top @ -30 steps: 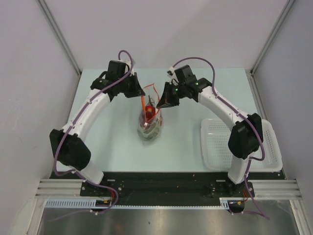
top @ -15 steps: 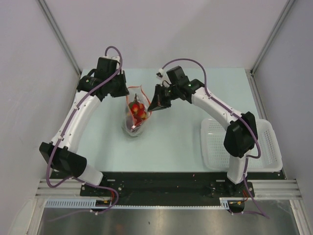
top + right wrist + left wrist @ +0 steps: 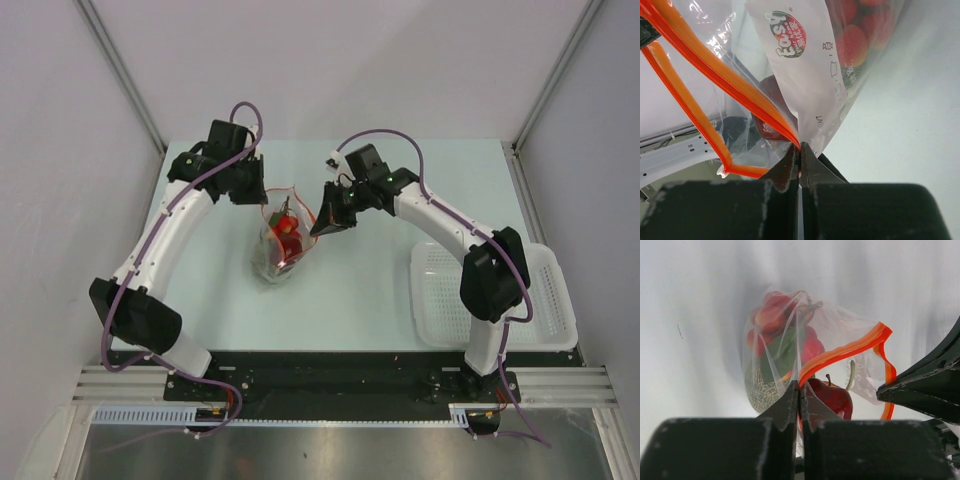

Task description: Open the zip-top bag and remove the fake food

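At the near right edge of the table (image 3: 380, 300) sits a white mesh basket (image 3: 440, 300), well apart from everything else, with the right arm's elbow over it. Farther in, left of the table's middle, is the zip-top bag (image 3: 278, 245), its rounded closed end towards the near side and its mouth towards the far side; whether that closed end rests on the table cannot be told. The fake food (image 3: 287, 240) is inside the bag: a pale-green netted vegetable (image 3: 760, 392) low in it, a cluster of red-and-yellow bits (image 3: 772, 315) beside and above that, and a dark red apple (image 3: 832, 396) just under the mouth with its stem showing. The red-orange zip strip (image 3: 850, 350) is parted, its two sides bowed away from each other so the mouth gapes. The right gripper (image 3: 799, 150), at the right side of the mouth, has its fingers pressed together on the bag's edge where the strip meets the printed clear plastic. A little farther and to the left, the left gripper (image 3: 799, 390) pinches the opposite lip of the bag in the same way, fingers squeezed onto the plastic at the strip.
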